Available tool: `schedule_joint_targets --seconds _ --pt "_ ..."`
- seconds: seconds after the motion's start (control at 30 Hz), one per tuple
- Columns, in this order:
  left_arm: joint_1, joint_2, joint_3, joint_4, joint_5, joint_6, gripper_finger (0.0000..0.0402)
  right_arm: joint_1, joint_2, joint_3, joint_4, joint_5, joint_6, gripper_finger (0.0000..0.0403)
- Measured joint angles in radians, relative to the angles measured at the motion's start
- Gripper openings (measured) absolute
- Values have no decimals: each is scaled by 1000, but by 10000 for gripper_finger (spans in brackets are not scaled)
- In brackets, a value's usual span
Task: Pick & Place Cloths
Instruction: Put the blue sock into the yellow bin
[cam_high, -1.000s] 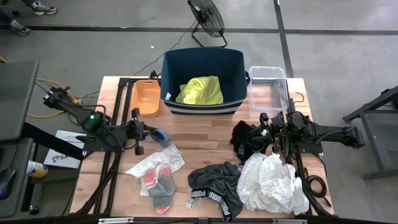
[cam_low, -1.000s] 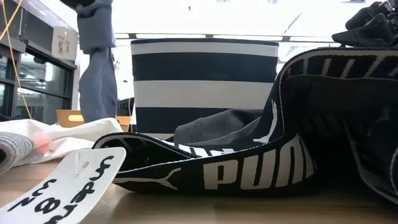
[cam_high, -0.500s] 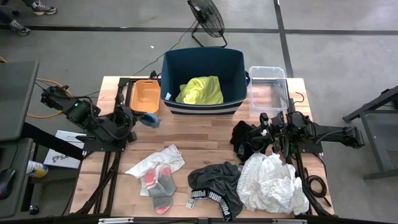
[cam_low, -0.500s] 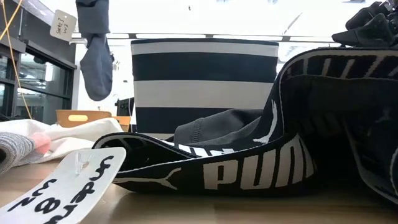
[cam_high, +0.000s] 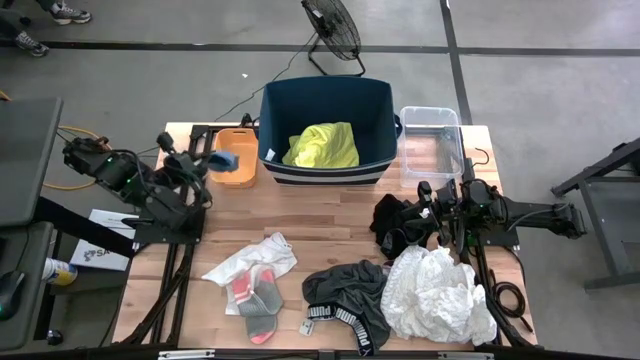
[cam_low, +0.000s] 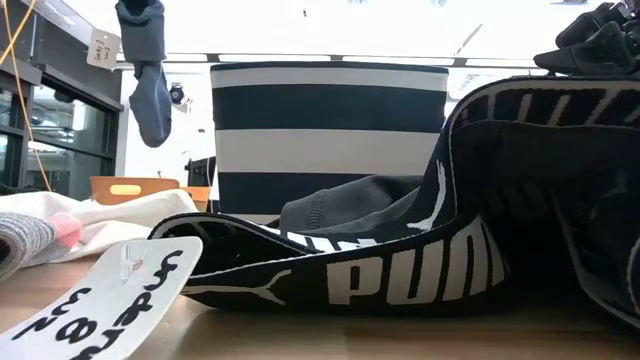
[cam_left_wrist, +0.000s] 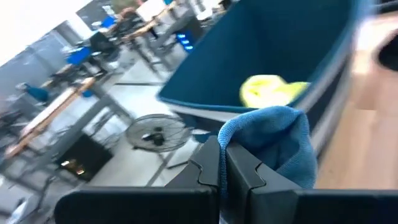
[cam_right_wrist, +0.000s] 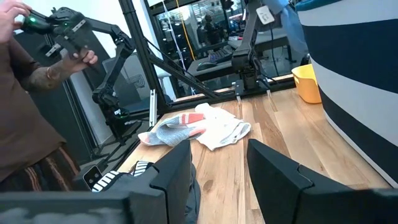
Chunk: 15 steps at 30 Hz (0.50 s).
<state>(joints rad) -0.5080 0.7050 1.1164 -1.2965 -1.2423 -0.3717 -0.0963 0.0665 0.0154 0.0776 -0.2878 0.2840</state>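
Blue sock (cam_high: 226, 161) carried high by left gripper (cam_high: 212, 163), fingers clamped shut on it, now above small orange tray (cam_high: 236, 158) at table's far-left edge, just beside navy bin (cam_high: 326, 100); a second ago hung lower over mid-left table, so lifted and swung toward far edge since then. In low view dangling with paper tag (cam_low: 102, 47) well above tabletop. From left wrist view, pinched between closed fingers (cam_left_wrist: 211, 163), bin with yellow shirt (cam_high: 322, 145) ahead. Likely mid-transfer: short move across to bin opening, then release; not yet over bin, risk of dropping into tray instead. Right gripper (cam_high: 433, 215) unmoved over black garment (cam_high: 394, 221) at table's right edge, fingers (cam_right_wrist: 175, 171) partly open, nothing visibly between them. Left on table: thin white garment (cam_high: 437, 295) at near-right corner, dark grey shorts with lettered waistband (cam_high: 345, 295) near front edge, grey-pink socks (cam_high: 256, 296) on white cloth (cam_high: 252, 260) front-left. Clear tub (cam_high: 432, 140) at far-right corner, unused
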Motion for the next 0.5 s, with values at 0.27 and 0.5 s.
schedule_joint_targets --seconds 0.27,0.5 --pt "197 -3 0 0 5 -1 0 0 0 0 0 0 0 149" --pt "384 22 0 24 112 -1 0 0 0 0 0 0 0 149"
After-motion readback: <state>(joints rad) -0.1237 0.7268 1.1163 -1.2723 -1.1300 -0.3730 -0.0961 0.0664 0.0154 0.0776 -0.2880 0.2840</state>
